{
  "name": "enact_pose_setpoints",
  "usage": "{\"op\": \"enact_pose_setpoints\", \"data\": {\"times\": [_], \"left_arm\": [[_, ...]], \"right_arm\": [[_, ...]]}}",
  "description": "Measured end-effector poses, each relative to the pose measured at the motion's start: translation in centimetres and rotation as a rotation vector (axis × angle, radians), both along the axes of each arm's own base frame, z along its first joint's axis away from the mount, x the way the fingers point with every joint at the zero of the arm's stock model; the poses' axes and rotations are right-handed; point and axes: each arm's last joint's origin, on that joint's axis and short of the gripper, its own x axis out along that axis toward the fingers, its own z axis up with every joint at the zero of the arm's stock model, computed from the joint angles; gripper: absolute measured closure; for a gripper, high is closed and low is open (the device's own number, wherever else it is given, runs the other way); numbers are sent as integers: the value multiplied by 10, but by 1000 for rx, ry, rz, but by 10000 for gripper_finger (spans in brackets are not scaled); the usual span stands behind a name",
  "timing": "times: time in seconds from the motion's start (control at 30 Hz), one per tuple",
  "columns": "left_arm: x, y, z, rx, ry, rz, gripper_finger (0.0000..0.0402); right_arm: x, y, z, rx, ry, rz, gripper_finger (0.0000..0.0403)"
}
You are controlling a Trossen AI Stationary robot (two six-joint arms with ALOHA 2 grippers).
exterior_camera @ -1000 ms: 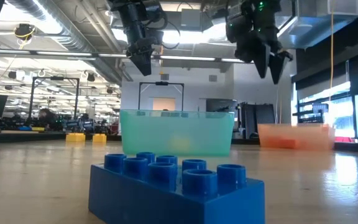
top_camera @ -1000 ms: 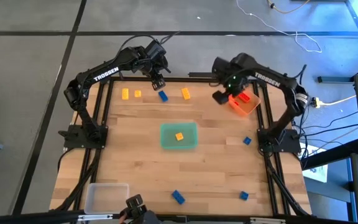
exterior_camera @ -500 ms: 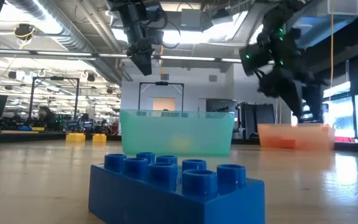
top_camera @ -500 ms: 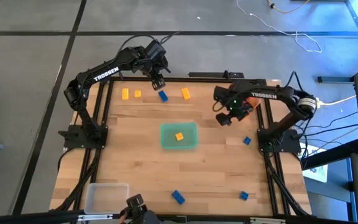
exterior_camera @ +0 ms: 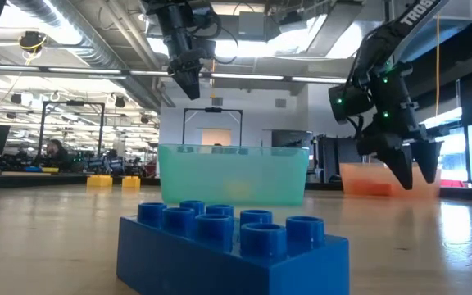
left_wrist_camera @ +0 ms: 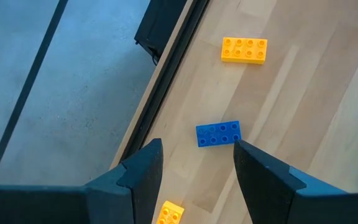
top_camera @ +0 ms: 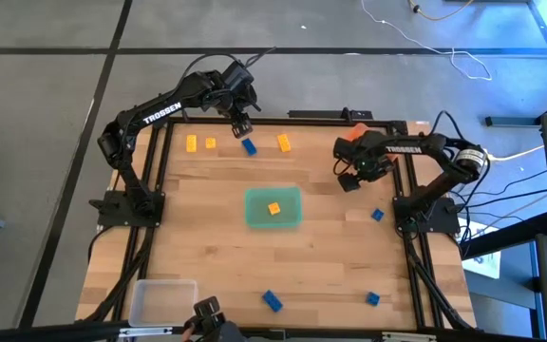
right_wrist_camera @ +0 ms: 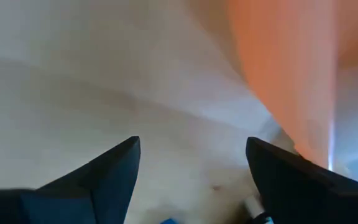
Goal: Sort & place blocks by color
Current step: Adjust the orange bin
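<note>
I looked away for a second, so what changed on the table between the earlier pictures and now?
The right gripper swung toward the near side and a little right and dropped lower beside the orange tray, open and empty. The left gripper kept hovering open above the blue block at the far edge. No block moved.

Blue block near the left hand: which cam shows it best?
Left wrist view: the blue block lies flat in full view, studs showing, just beyond the open left hand. The high view shows it only as a small blue mark under that hand. Low and right wrist views don't show it.
</note>
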Motion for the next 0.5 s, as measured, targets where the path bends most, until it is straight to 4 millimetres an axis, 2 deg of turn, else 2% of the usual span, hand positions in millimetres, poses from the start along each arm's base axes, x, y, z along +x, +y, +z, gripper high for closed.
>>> {"op": "enact_pose_setpoints", "data": {"times": [0.23, 0.5], "left_arm": [[0, 0, 0, 0, 0, 0, 214], [0, 0, 0, -1, 0, 1, 214]], "right_arm": [[-7, -13, 0, -76, 41, 7, 107], [-10, -33, -1, -177, -10, -26, 107]]}}
